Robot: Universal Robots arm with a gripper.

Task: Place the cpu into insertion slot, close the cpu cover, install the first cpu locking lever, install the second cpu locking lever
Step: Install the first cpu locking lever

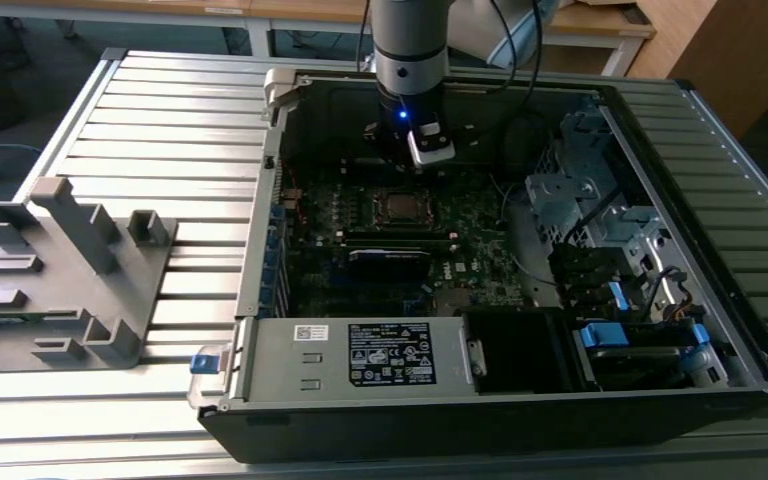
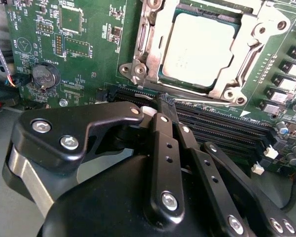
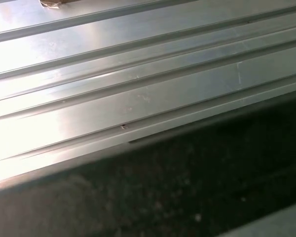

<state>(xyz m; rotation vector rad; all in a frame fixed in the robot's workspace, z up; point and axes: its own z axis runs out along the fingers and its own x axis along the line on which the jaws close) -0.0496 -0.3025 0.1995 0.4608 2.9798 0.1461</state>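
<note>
1. The tool (image 2: pixel 164 100) has its fingers (image 2: pixel 160 138) pressed together, and nothing shows between them. It hangs low inside the open computer case (image 1: pixel 704 120), just above centre in the exterior view (image 1: pixel 424 162).
2. The cpu (image 2: pixel 200 47) sits in the insertion slot (image 1: pixel 403 205) on the green circuit board (image 2: pixel 89 59), at the centre of the exterior view. It lies flat with its silver top up.
3. The cpu cover (image 2: pixel 150 29) looks to be lying flat around the cpu, with the chip showing through its cut-out. Whether either locking lever is latched cannot be told.
4. In the second wrist view the tool tips hover over the long black memory slots (image 2: pixel 227 126), just beside the socket's near edge and not touching the cover.
5. Handling, as a judgement:
   - The cpu is likely light, stiff and thin, with a smooth top that would slip. Its underside contacts are probably fragile, so it should be held by opposite edges and never twisted.
   - The cover is likely thin, stiff, hinged sheet metal, best pushed on its flat rim and away from the chip.
6. The case rests on the ribbed metal worktop (image 1: pixel 157 130), and that ribbing also shows in the first wrist view (image 3: pixel 138 98). A grey plastic fixture (image 1: pixel 64 270) stands at the exterior view's left. The labelled grey box (image 1: pixel 357 350) sits at lower centre.
</note>
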